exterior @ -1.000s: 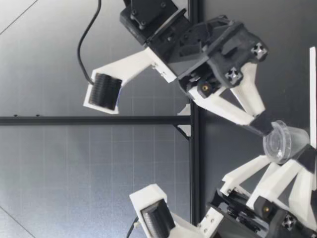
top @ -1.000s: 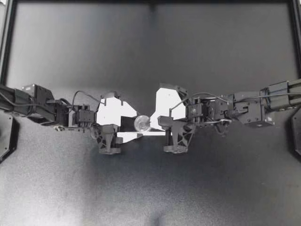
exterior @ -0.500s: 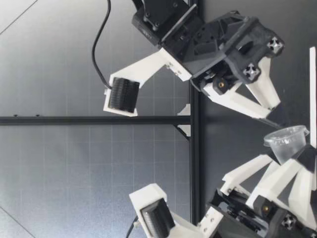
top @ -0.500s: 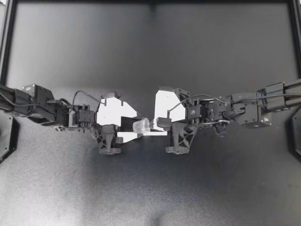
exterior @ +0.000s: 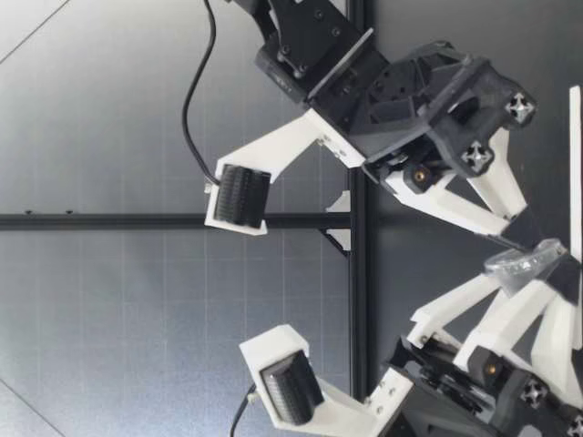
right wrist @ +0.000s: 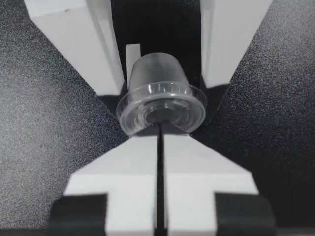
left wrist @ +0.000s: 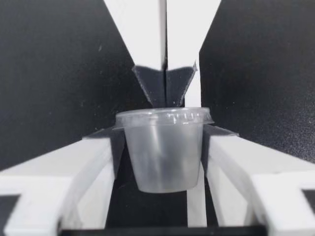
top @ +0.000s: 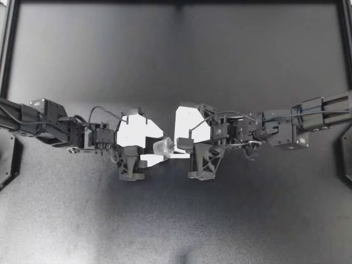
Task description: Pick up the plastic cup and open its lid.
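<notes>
Clear plastic cup sits between your left pincer's closing jaws, lid facing the right pincer, its tips pressed together at the rim. Risk: w/ a thin bite, tips slip off on the pull, or cup twists out.

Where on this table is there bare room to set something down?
Two bare stretches of table: the wide one between the arms and the far frame rail, and the one on the arms' near side. Crowded only mid-table, where my left gripper is closing around the plastic cup and my right gripper pinches its lid.
</notes>
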Robot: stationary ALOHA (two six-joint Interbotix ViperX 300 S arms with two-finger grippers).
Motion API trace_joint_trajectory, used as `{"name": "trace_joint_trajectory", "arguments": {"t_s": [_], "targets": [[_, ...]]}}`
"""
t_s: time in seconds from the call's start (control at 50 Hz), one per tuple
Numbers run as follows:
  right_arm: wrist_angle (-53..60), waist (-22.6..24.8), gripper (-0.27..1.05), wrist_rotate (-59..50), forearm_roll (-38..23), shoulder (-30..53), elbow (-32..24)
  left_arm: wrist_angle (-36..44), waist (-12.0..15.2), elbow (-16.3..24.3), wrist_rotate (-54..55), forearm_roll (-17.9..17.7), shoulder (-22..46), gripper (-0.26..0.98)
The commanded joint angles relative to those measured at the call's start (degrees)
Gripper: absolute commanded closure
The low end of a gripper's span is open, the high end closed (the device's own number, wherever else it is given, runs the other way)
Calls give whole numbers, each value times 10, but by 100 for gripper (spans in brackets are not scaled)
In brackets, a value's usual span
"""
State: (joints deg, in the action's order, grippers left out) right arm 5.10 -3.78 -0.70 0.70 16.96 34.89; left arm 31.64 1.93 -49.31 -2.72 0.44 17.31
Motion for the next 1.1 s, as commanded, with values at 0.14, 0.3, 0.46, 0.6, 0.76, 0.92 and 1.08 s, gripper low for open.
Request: {"name": "trace_joint_trajectory", "arguments": {"t_s": [0.14, 0.3, 0.46, 0.6, 0.76, 0.92, 1.08], "targets": [[1, -4, 98, 0, 0, -18, -6, -3, -2, 5, -2, 3, -7, 47], [2, -4, 98, 0, 0, -69, 14, -1, -5, 3, 0, 3, -11, 50], [39, 1, 98, 8, -3, -199, 63, 23, -10, -3, 2, 1, -29, 50], [178, 11, 97, 29, -30, -303, 125, 90, -10, -11, 17, 1, -59, 50], [346, 11, 96, 105, -67, -364, 202, 207, -10, -24, 40, -1, -94, 50], [367, 11, 91, 231, -67, -369, 221, 301, -10, -19, 67, -3, -101, 50], [345, 11, 74, 321, -67, -347, 216, 339, -10, -19, 100, -10, -99, 50]]}}
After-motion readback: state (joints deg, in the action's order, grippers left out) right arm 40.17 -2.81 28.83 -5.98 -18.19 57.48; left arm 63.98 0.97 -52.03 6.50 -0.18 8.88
